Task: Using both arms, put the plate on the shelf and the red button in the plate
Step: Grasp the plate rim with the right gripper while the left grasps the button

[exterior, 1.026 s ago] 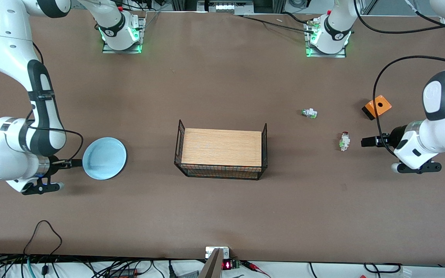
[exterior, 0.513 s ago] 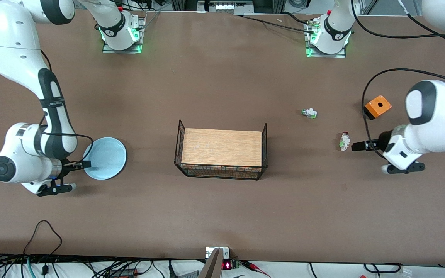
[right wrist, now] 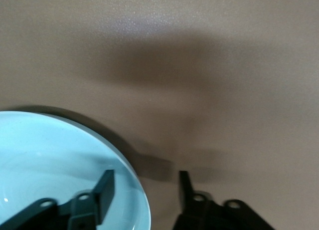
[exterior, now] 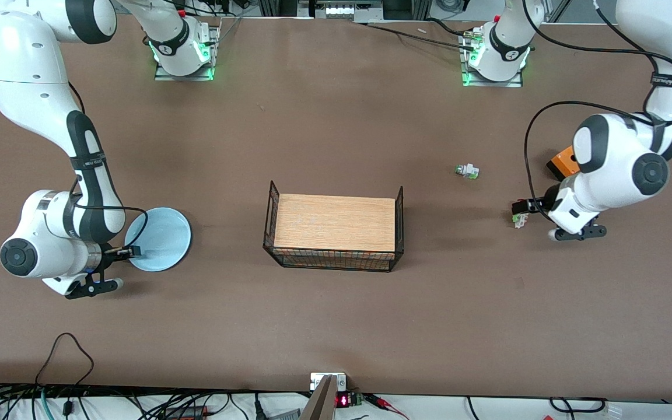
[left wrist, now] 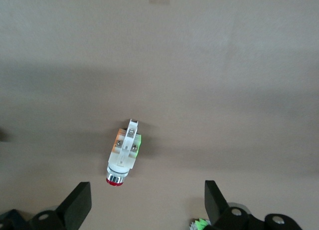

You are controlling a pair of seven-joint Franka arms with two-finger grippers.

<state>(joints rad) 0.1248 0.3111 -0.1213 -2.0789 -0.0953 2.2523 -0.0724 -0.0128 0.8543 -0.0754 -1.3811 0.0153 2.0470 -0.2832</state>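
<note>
Two Franka arms work at either end of the brown table (exterior: 336,326), and you see both grippers low beside their targets.

At the centre of the front view stands the wire rack (exterior: 270,216), its wooden top showing between the raised end walls. At mid-height, toward the right arm's end, lies the pale blue plate (exterior: 164,233), flat on the table. The only thing inside it is one finger (right wrist: 105,182) of the right gripper (exterior: 132,252). That gripper straddles the plate's rim on the edge lower in the frame. The right wrist view shows one finger within the bowl, the other outside on the table side, the jaws part-way apart with the rim between them. You cannot tell whether either finger touches the glaze.

The right arm's forearm and wrist cover part of the plate's edge in the front view. At the left arm's end, the elbow cuts off part of the orange box (exterior: 560,163). A green scrap at the lower edge of the left wrist view is too clipped to name.

The left gripper (exterior: 520,207) stands spread wide, holding nothing. The red button (exterior: 520,219) lies on its side on the table at the fingertips. In the left wrist view its red cap reaches into the gap between them, closer to one finger (left wrist: 79,202). A similar white-green part (exterior: 467,171) lies higher in the frame, well apart.
</note>
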